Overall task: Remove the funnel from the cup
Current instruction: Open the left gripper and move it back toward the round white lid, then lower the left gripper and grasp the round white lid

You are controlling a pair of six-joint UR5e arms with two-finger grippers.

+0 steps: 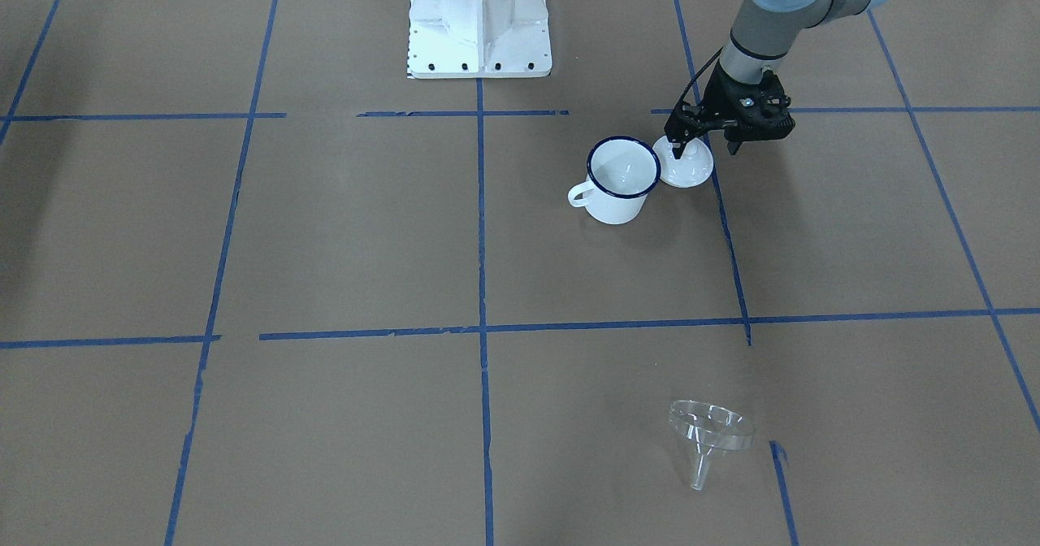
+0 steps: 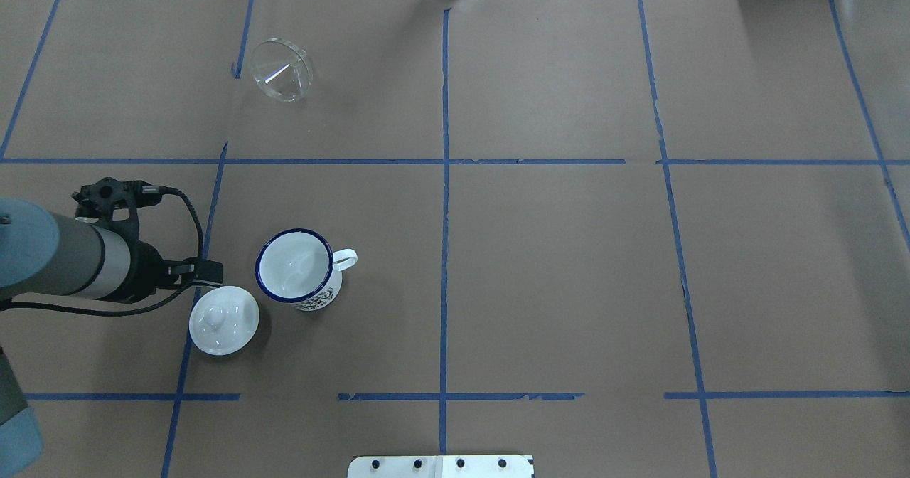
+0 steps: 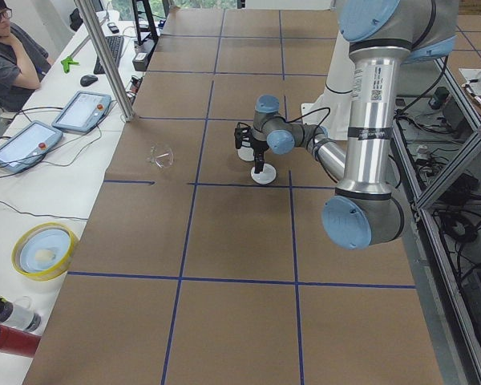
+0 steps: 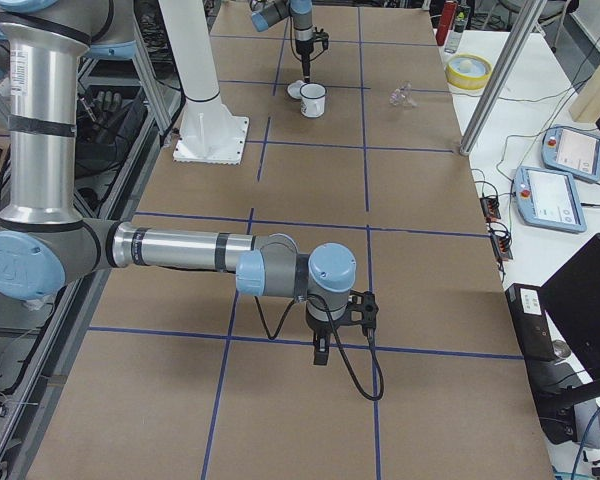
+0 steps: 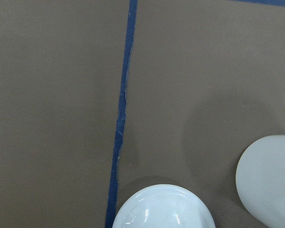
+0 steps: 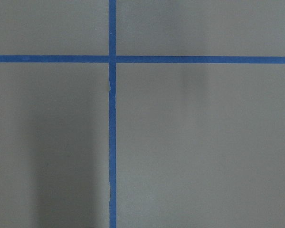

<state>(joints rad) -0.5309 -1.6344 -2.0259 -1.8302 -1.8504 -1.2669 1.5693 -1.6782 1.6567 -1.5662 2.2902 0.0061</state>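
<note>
Near side, left of centre: L gripper hangs just above a white knobbed lid w/o holding it. It's spread wide open. The R gripper is well above bare table at the right end, seen only from the side, and is spread wide open too.

Just right of the lid, nearly touching it, the cup stands upright w/ handle to the right and nothing visible inside.

Far left, well apart from the cup, the funnel lies on its side, spout toward the far edge. So it's already out of the cup; task looks done.

Handling, judged: light, stiff thin plastic, slick, prob. rolls on its rim. Best hold is a pinch across the mouth wall, one finger inside & one outside. The spout is narrower and likelier to slip.
</note>
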